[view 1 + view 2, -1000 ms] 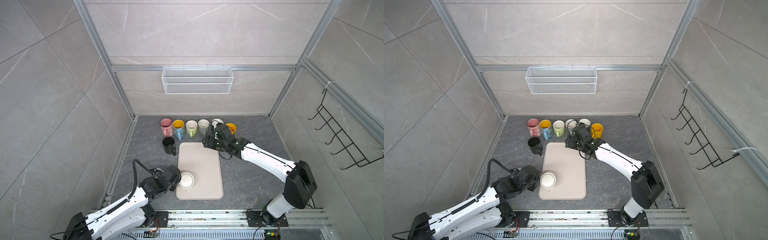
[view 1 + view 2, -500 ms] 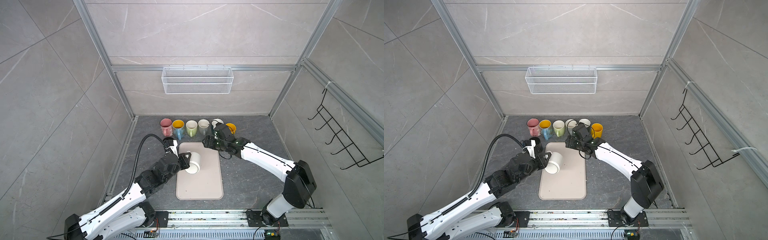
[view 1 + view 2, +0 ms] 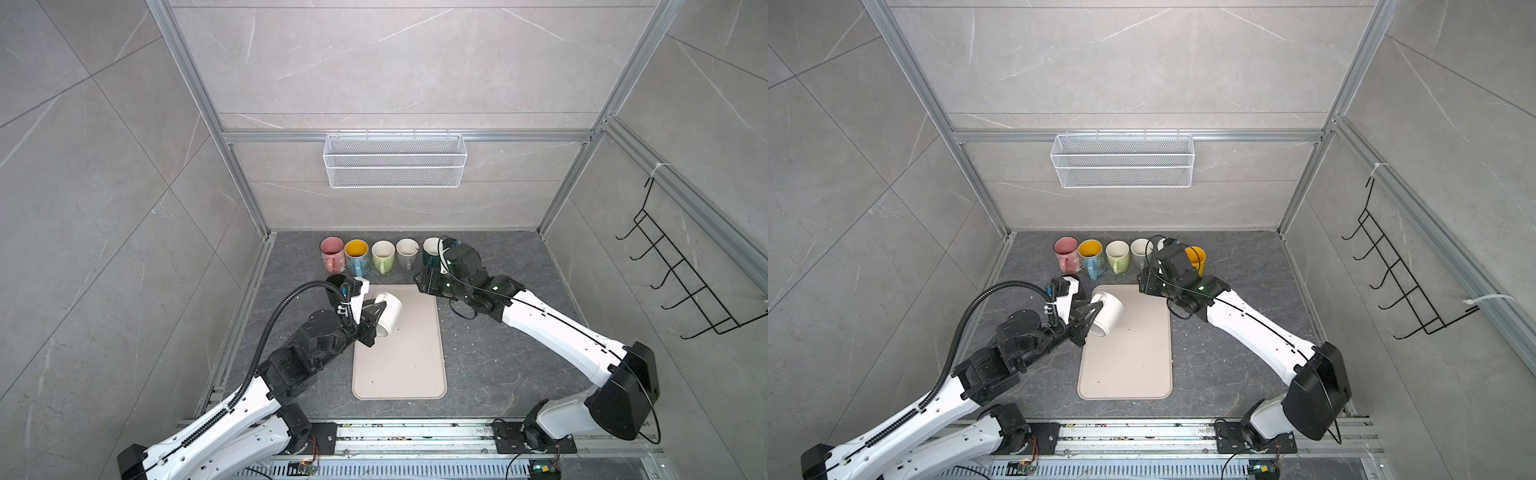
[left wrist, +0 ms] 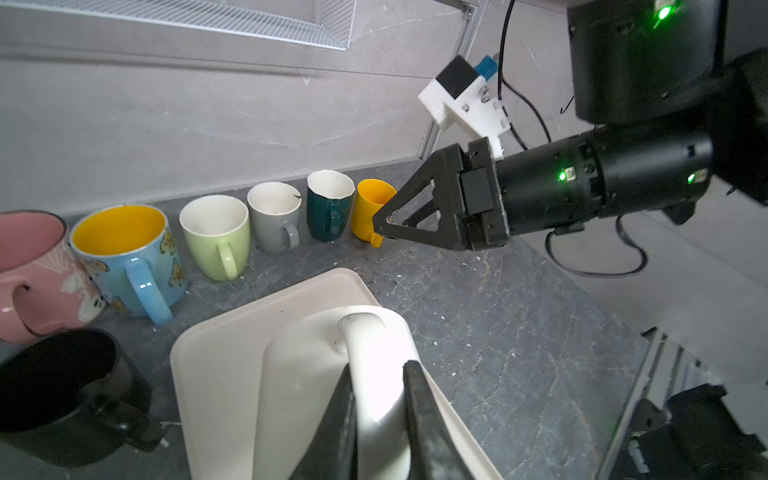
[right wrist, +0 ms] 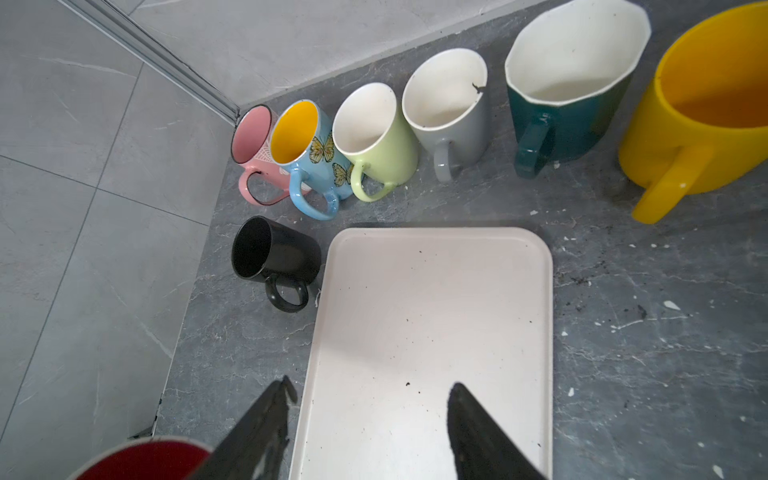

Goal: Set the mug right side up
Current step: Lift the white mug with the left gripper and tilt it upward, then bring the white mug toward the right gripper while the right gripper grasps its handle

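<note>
The white mug hangs tilted on its side above the far left corner of the beige tray, its mouth facing down and toward the near side. My left gripper is shut on the mug's handle; in the left wrist view the fingers pinch the handle of the mug. My right gripper hovers at the tray's far edge, open and empty. The mug does not show in the right wrist view.
Several upright mugs line the back wall, from pink to yellow. A black mug stands by the tray's far left corner. A red round thing sits at the right wrist view's edge. A wire basket hangs above.
The left arm lifted the mug from base-up on the tray's near part, carried it toward the far left corner and tipped it onto its side. The right jaws narrowed a little.
</note>
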Robot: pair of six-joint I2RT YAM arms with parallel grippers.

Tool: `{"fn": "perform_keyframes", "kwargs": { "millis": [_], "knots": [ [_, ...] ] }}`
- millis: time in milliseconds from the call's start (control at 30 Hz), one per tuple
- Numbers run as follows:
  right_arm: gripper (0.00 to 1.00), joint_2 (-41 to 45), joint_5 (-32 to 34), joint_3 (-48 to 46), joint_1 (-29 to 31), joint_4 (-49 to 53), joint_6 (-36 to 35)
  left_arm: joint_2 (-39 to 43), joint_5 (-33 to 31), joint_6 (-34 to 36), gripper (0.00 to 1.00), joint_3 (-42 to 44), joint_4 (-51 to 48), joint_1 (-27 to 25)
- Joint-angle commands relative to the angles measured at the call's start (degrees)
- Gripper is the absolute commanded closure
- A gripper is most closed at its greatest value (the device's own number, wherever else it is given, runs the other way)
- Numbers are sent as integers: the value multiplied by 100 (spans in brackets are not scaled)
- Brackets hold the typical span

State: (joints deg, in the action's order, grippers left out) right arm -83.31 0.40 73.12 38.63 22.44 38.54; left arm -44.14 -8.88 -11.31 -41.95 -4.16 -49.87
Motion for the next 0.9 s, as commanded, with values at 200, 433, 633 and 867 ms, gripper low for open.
{"fn": "perform_keyframes", "kwargs": {
  "millis": [200, 433, 633, 867],
  "knots": [
    [41, 287, -362, 124, -14, 408, -408, -490, -689, 2030, 100, -568, 1223, -259],
    [42, 463, -551, 393, -53, 682, -611, -895, -1421, 3312, 100, -575, 2230, -647],
    [42, 609, -668, 442, -169, 743, -615, -1522, -2482, 4887, 100, -512, 3382, -1221],
    [43, 856, -757, 459, -414, 814, -602, -2129, -3267, 6680, 100, -49, 5662, -1685]
  ]
}}
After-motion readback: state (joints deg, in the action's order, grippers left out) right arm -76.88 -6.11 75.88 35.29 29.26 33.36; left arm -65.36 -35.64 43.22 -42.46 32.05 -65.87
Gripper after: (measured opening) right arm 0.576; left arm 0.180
